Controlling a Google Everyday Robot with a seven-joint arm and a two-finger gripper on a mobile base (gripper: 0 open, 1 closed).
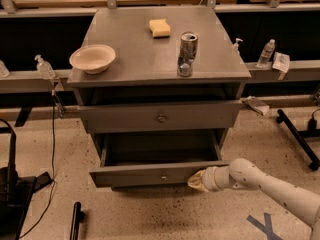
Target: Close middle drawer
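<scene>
The grey cabinet point(160, 59) stands in the middle of the view. Its middle drawer point(150, 173) is pulled far out, a long shallow grey tray with a low front panel and a small round knob point(163, 176). The tray looks empty. The top drawer point(160, 116) sits nearly flush above it. My gripper point(196, 180) reaches in from the lower right on a white arm. Its tip rests against the right part of the middle drawer's front panel, to the right of the knob.
On the cabinet top are a beige bowl point(92, 58), a yellow sponge point(159, 28) and a metal can point(187, 53). Bottles point(265, 53) stand on the rail behind. A black stand point(300, 136) is at the right, dark gear and a cable point(15, 194) at the left.
</scene>
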